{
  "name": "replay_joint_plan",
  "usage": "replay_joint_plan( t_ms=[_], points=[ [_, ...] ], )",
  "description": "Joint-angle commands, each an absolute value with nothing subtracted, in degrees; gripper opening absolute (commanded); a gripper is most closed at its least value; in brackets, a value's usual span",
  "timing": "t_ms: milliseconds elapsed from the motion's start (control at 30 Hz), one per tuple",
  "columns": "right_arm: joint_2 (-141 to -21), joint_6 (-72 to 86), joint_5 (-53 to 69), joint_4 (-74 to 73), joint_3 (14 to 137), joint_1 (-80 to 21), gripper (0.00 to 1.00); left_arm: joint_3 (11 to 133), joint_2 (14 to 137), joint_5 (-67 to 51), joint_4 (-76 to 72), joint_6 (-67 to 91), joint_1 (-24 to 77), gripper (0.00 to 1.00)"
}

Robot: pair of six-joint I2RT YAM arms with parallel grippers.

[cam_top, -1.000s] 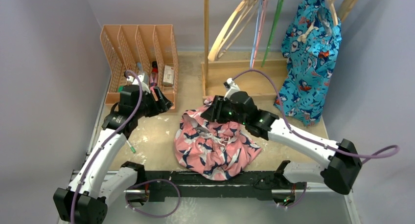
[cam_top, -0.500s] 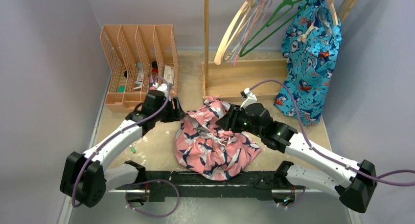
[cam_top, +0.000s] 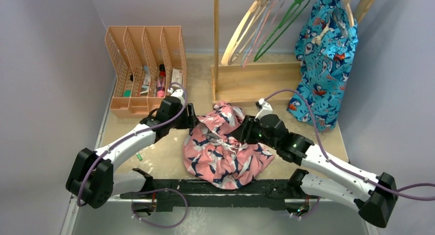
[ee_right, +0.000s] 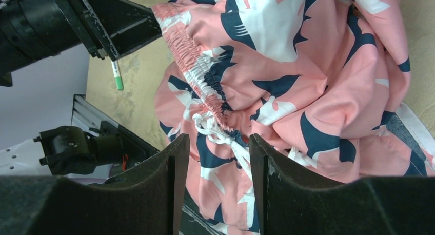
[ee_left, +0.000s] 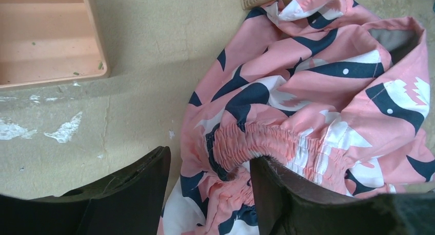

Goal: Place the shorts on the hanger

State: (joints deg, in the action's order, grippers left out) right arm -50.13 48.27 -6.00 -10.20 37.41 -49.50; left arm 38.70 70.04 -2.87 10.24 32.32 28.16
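The pink shorts [cam_top: 221,149] with navy-and-white print lie crumpled on the table between both arms. My left gripper [cam_top: 191,120] is at their left edge, open. Its jaws straddle the gathered elastic waistband [ee_left: 256,140], and its right finger [ee_left: 279,194] touches the fabric. My right gripper [cam_top: 241,132] hovers over the upper right of the pile, open, with the white drawstring [ee_right: 213,130] below the gap between its fingers [ee_right: 174,168]. The thin green hanger [cam_top: 279,27] hangs on the rack at the back, apart from both grippers.
A peach file organizer [cam_top: 146,60] with small items stands at the back left. The wooden rack post [cam_top: 216,40] and base [cam_top: 256,81] carry pale wooden hangers [cam_top: 240,32] and a bright blue printed garment [cam_top: 323,60]. A green-tipped pen [cam_top: 139,156] lies left of the shorts.
My left arm swung from beside the organizer to the shorts' left edge and its jaws narrowed a little. The right gripper shifted slightly right over the pile. The hangers on the rack swung.
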Motion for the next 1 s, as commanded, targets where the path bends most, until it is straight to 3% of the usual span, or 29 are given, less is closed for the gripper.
replay_joint_plan(
  t_ms=[0, 100, 267, 433, 833, 900, 967],
  points=[
    [-51.0, 44.1, -3.4, -2.6, 35.5, -49.9, 0.49, 39.9, 69.4, 0.9, 7.2, 31.9, 28.4, 0.56],
    [-55.0, 39.2, -1.9, 0.7, 35.3, -50.4, 0.49, 41.1, 68.6, 2.5, 6.7, 31.9, 28.5, 0.5],
    [-64.7, 31.7, -2.4, 1.7, 38.8, -53.0, 0.53, 43.1, 66.7, 4.3, 7.5, 31.1, 28.5, 0.13],
    [-68.5, 29.1, -2.7, 0.4, 40.7, -53.9, 0.56, 43.4, 64.9, 6.3, 9.5, 30.0, 28.4, 0.0],
    [-75.4, 28.7, -3.4, 4.1, 38.5, -54.1, 0.53, 45.8, 62.4, 7.3, 13.1, 30.3, 28.4, 0.0],
    [-76.9, 28.8, -4.6, 1.9, 41.0, -54.1, 0.43, 46.7, 62.0, 7.3, 14.1, 30.5, 28.4, 0.0],
    [-76.5, 29.2, -7.0, -1.9, 44.2, -54.1, 0.24, 48.1, 61.6, 7.7, 15.6, 30.4, 28.4, 0.0]
  ],
)
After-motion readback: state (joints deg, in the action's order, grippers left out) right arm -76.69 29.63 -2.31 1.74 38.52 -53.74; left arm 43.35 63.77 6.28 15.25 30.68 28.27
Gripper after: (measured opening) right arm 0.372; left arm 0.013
